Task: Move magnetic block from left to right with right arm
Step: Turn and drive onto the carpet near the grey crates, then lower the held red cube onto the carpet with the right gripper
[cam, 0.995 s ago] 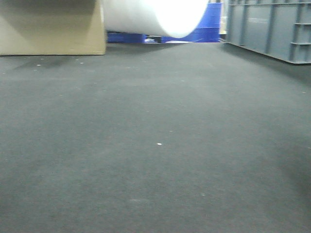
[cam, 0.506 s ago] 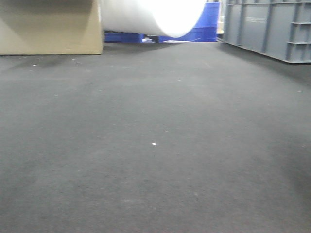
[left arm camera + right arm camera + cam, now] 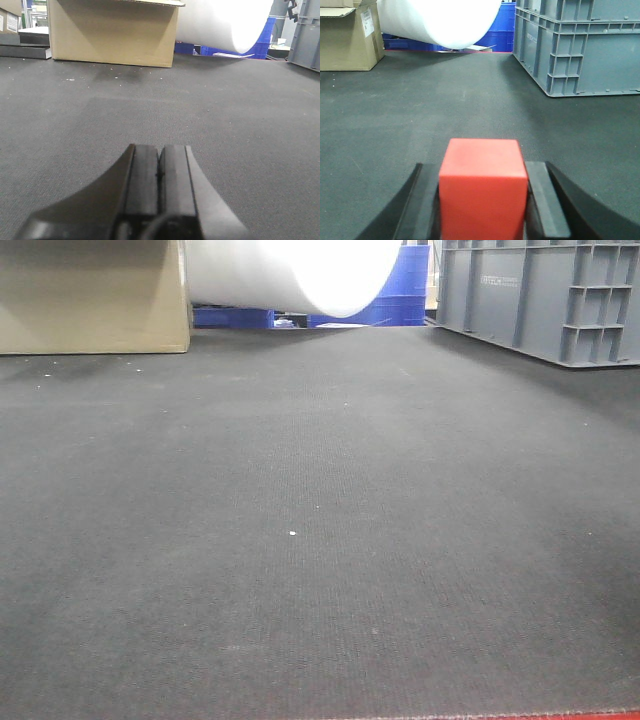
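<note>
The magnetic block (image 3: 483,192), a plain red cube, fills the space between the two black fingers of my right gripper (image 3: 483,167), which is shut on it well above the dark mat. My left gripper (image 3: 160,150) is shut, its two pads pressed together with nothing between them, raised over the mat. Neither gripper nor the block shows in the front-facing view.
A dark textured mat (image 3: 320,520) covers the floor. A cardboard box (image 3: 112,32) stands at the back left, a large white roll (image 3: 290,275) in the middle, blue crates (image 3: 505,25) behind it. Grey plastic crates (image 3: 580,45) stand at the right.
The front-facing view has shifted: the box, the roll and the grey crate have slid leftward in the frame, and more of the crate shows at the right.
</note>
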`<action>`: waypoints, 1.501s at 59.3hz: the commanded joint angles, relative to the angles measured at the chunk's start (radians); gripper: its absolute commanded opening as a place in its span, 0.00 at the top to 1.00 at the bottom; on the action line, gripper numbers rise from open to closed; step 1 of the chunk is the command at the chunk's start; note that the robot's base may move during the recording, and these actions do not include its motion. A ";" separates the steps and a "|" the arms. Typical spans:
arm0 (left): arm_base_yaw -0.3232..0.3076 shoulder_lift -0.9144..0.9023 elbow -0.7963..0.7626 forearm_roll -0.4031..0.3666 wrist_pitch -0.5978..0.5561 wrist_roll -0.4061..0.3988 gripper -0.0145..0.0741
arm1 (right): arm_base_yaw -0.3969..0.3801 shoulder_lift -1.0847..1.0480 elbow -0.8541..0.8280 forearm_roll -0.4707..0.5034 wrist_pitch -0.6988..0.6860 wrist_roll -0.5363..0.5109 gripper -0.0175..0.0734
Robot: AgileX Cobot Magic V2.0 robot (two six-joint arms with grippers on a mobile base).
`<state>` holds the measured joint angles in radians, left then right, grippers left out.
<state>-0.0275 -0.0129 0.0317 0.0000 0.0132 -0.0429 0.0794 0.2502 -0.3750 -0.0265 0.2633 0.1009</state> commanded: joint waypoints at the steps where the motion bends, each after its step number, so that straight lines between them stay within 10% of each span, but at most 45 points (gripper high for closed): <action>1: -0.005 -0.009 0.009 0.000 -0.088 -0.004 0.97 | -0.007 0.008 -0.027 -0.010 -0.088 -0.008 0.53; 40: -0.005 -0.009 0.009 0.000 -0.088 -0.004 0.97 | 0.009 0.080 -0.085 0.013 -0.144 -0.007 0.53; 67: -0.005 -0.009 0.009 0.000 -0.088 -0.004 0.97 | 0.283 0.646 -0.431 0.027 0.044 0.020 0.53; 89: -0.005 -0.009 0.009 0.000 -0.088 -0.004 0.97 | 0.508 1.006 -0.676 -0.082 0.427 0.486 0.53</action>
<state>-0.0275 -0.0129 0.0317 0.0000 0.0132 -0.0429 0.5624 1.2191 -0.9749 -0.0635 0.6556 0.4539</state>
